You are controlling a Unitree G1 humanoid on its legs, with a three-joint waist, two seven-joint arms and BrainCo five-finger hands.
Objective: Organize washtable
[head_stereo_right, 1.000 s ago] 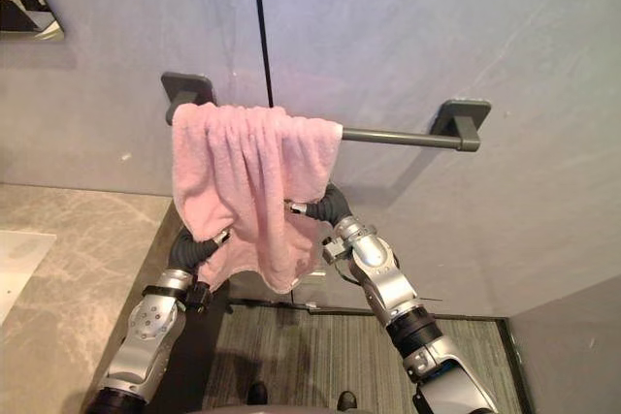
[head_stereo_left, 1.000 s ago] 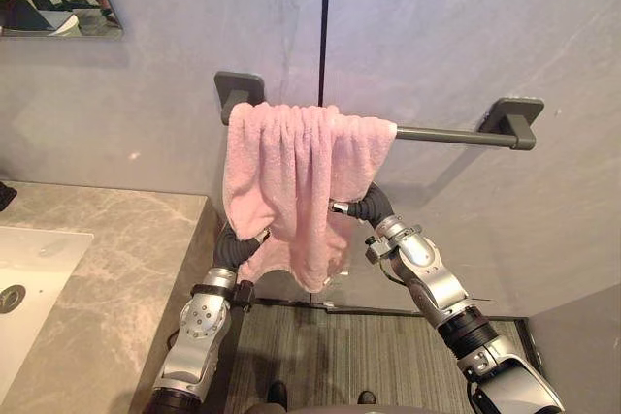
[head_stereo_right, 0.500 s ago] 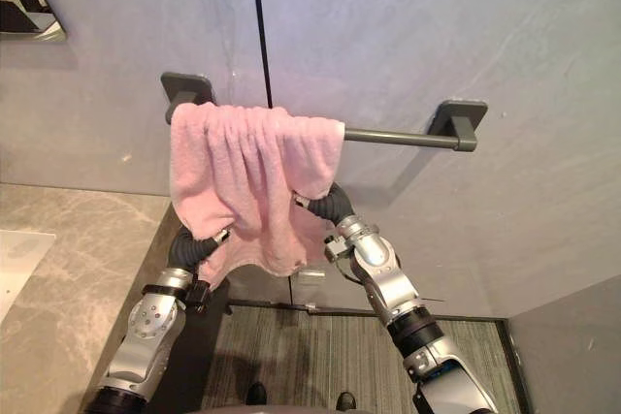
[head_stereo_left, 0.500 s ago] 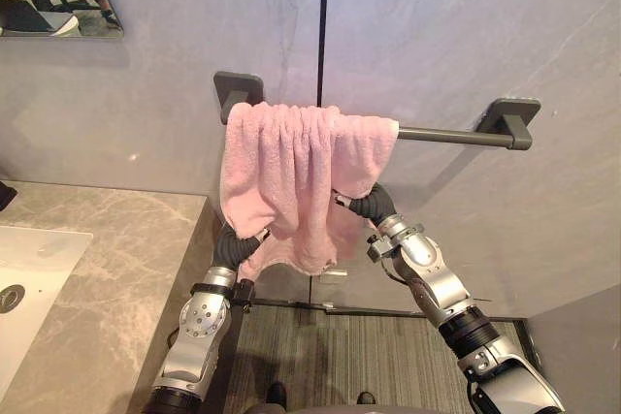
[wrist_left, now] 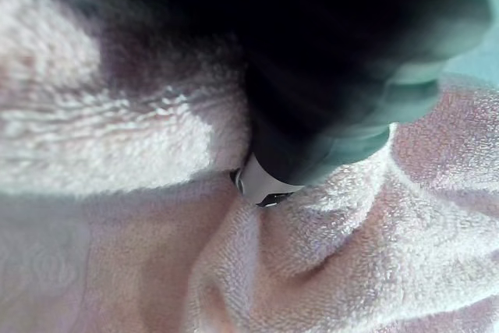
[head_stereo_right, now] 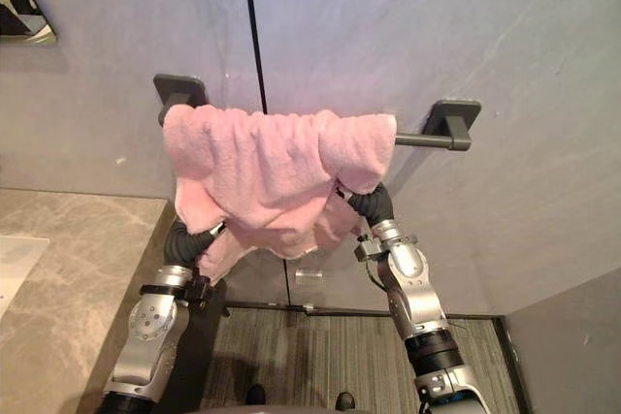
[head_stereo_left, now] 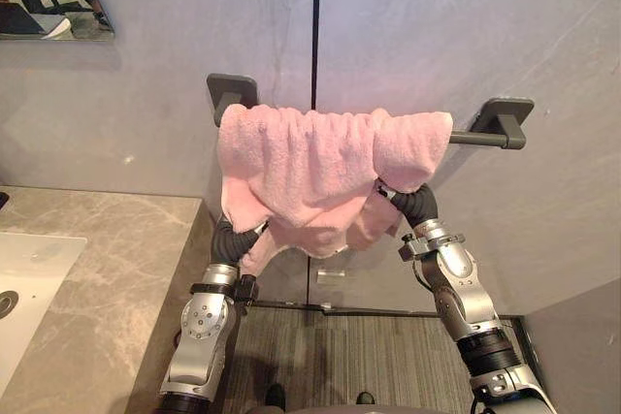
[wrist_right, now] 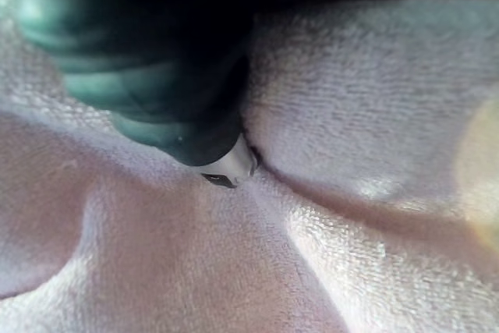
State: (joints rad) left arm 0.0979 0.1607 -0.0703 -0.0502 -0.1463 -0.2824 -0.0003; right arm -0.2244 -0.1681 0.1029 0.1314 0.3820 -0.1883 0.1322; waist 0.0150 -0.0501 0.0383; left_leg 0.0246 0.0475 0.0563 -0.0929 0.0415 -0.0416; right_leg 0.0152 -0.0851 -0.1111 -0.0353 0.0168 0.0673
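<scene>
**Left eye view.** A pink towel (head_stereo_left: 320, 167) hangs over the dark towel bar (head_stereo_left: 473, 139) on the grey wall. It is spread along most of the bar, leaving a short bare length at the robot's right end. Its lower edge is bunched and uneven. The left hand (head_stereo_left: 233, 238) rises into the cloth under the towel's left part, and the right hand (head_stereo_left: 415, 203) enters under its right part. Each shows its silver fingertips past its dark ribbed cover, but whether it is clamped on cloth or spread apart cannot be told. A marble countertop (head_stereo_left: 107, 269) with a white sink (head_stereo_left: 24, 273) lies to the left, apart from the towel.

**Right eye view.** The towel (head_stereo_right: 272, 157) covers the bar from the left bracket almost to the right one. The two hands sit well apart beneath it.

**Left wrist view.** The left hand (wrist_left: 327, 76) presses close against folds of pink pile (wrist_left: 117, 138), which wrap around it. Its grasp cannot be read.

**Right wrist view.** The right hand (wrist_right: 156, 76) is likewise pressed against a crease of the towel (wrist_right: 351, 115), and its grasp is equally unreadable.

**Step in hand, as judged.** The hung towel appears to be in the course of being spread flat along the bar. The next move calls for evening the lower hem. Both hands must then be eased downward and out without dragging the cloth off the bar.
</scene>
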